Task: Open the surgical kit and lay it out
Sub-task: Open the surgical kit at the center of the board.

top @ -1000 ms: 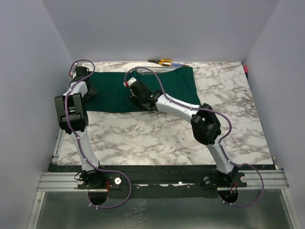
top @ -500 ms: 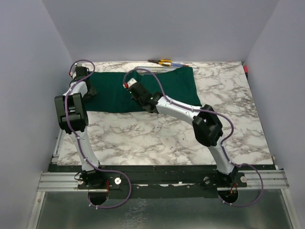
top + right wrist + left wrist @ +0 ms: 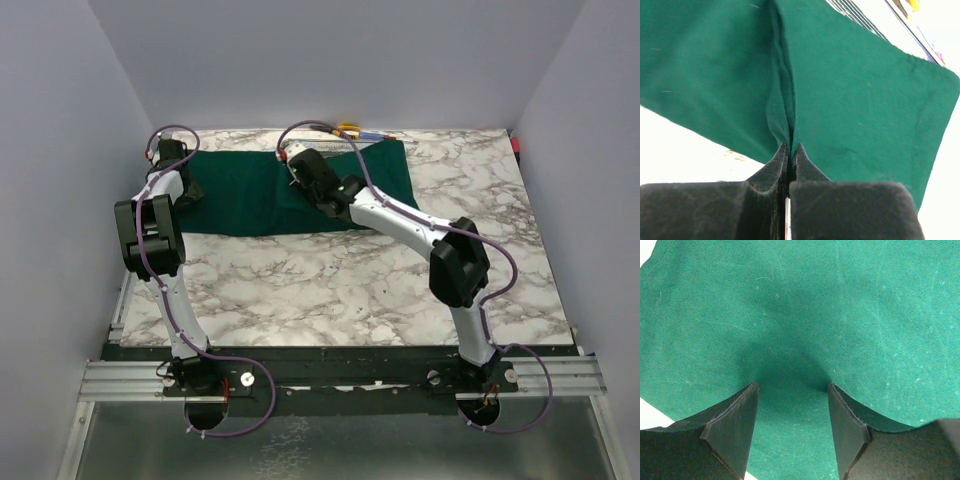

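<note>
Now the right gripper (image 3: 790, 149) pinches a fold of green cloth (image 3: 855, 100) to peel it open, while the left gripper (image 3: 792, 390), jaws apart, seemingly pins the other end.

Cloth (image 3: 235, 200): dark green, spread wide across far part of desk, left end near the desk's left edge. Mostly flat. One raised ridge near the middle, pinched tight between right claw (image 3: 790, 149) tips, crease running on away from them. Left end smooth; left claw (image 3: 792, 390) tips spread apart, pressed onto it. Fine weave, faint lint specks
</note>
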